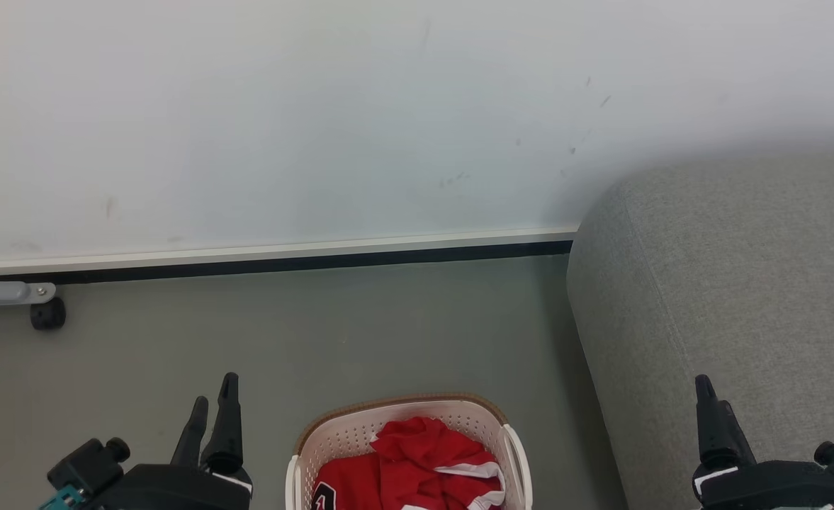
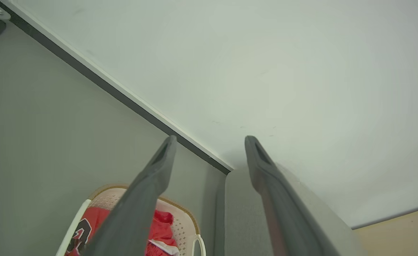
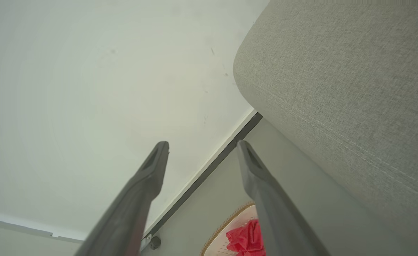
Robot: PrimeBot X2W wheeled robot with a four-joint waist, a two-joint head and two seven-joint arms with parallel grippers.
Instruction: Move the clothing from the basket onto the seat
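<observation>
Head view: bright red, white-trimmed clothing (image 1: 424,460) lies in the oval cream perforated plastic basket (image 1: 402,402), bottom centre. The large grey fabric seat (image 1: 728,283) is at right. In the lower corners, left tool (image 1: 215,397) and right tool (image 1: 707,404) are released. Left wrist view: fingers spread, empty. Right wrist view: the same. First grasp is likely pending; next, reach down into the basket.

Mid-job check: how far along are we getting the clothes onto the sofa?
Done: nothing yet; the red clothes lie in the basket, none on the visible sofa. In hand: nothing; left gripper and right gripper are open and empty. Remaining: grasp the clothes, carry them to the sofa.
</observation>
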